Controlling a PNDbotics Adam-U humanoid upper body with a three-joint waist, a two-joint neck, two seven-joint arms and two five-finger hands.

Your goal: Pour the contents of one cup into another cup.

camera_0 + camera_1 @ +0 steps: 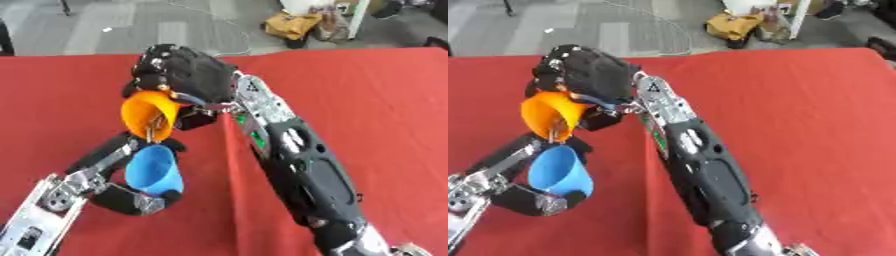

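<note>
My right hand [188,72] is shut on an orange cup [149,115], which is tipped steeply with its mouth facing down and towards me. Small pieces show at its lower rim, right above the mouth of a blue cup [153,170]. The blue cup stands roughly upright just below, with my left hand [140,197] shut on its lower part. What lies inside the blue cup is not visible. My right forearm [297,160] runs from the lower right up to the cups.
The cups are held over a table covered in red cloth [367,100]. Beyond its far edge is grey floor with a yellow-brown bag [293,25] and a white post [359,17].
</note>
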